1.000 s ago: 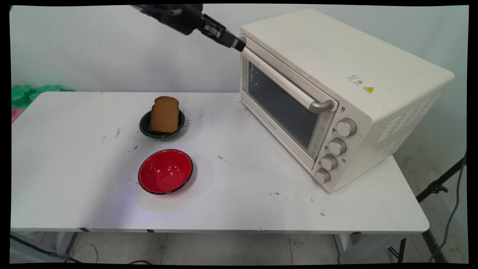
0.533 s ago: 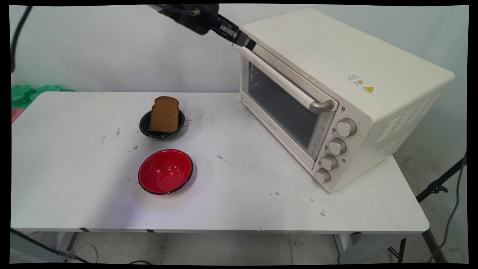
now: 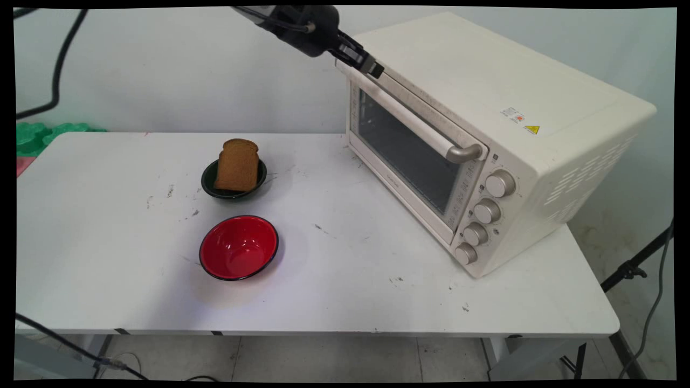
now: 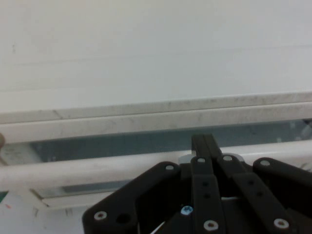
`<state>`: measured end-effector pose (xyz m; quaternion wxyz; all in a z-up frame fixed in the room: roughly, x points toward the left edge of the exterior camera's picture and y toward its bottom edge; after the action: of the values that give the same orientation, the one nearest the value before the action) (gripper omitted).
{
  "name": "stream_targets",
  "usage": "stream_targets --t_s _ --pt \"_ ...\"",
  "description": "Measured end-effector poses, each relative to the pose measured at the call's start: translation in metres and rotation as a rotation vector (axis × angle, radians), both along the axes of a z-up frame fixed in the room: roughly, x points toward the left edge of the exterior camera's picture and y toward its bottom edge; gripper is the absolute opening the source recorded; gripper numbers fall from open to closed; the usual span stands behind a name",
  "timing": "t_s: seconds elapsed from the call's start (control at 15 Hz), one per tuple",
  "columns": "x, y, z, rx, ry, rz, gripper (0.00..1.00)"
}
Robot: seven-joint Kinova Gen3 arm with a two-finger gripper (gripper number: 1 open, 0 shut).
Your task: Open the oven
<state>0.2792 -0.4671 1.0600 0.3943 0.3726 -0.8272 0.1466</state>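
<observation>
The black two-finger gripper [image 3: 376, 69] hangs at the top of the main view, reaching in from the upper left to the far upper corner of the cream toaster oven [image 3: 501, 134], right at the far end of the door handle [image 3: 404, 114]. In the hand view the gripper's [image 4: 207, 146] fingers lie pressed together with no gap between them, holding nothing, their tips against or just above the pale handle bar [image 4: 87, 168], which runs across the picture in front of the glass door; whether the tips actually touch the bar cannot be told. The oven door is closed, and four knobs [image 3: 488, 211] run in a column down the front panel at its near end. The oven stands at an angle on the right part of the white table [image 3: 334, 291]. Well apart from it, to the left, a slice of brown bread [image 3: 237, 165] leans in a small black bowl [image 3: 207, 183], and nearer the camera stands a red bowl [image 3: 239, 248] with a dark rim, holding nothing.
</observation>
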Motion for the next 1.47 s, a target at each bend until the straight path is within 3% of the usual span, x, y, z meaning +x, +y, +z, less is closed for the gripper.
stream_targets --t_s 0.53,1.47 --pt "-0.024 -0.017 -0.013 0.005 -0.045 -0.004 0.00" --pt "-0.042 -0.034 -0.033 0.048 -0.105 0.019 0.00"
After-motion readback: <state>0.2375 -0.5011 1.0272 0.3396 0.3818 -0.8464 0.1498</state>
